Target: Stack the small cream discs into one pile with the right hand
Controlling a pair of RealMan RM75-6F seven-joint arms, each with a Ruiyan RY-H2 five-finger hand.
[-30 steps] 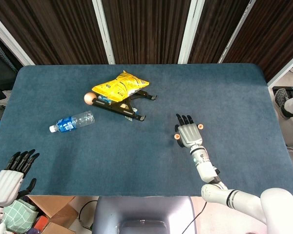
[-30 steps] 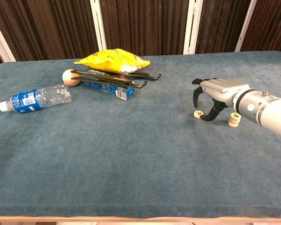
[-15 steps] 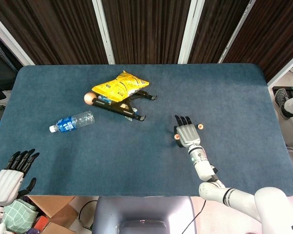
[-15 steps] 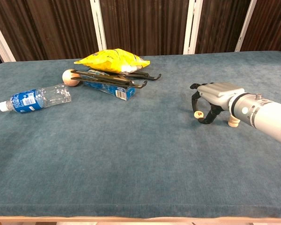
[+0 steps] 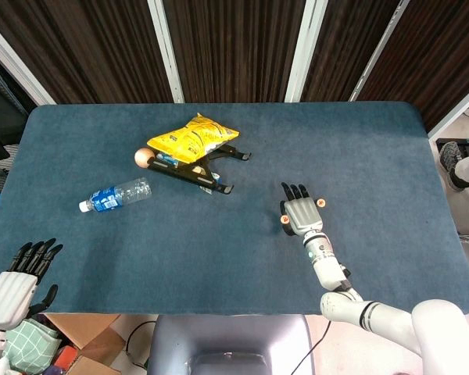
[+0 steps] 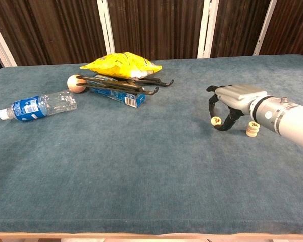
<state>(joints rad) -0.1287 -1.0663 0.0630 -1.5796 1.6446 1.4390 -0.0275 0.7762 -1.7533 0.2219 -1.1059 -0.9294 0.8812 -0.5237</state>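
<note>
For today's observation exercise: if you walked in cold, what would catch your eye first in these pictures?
Probably the yellow snack bag, bright against the blue table, lying on a black stand near the far side. Next, the right hand curled over a small cream disc, with a short disc pile beside it. A plastic bottle lies on its side at the left.

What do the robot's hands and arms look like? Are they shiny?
Both hands, the right hand and the left hand, have a pale silver-grey ribbed back and black fingers. The right forearm is a smooth grey-white tube, a bit glossy, with a dark ring near the wrist. Some loose cables show.
</note>
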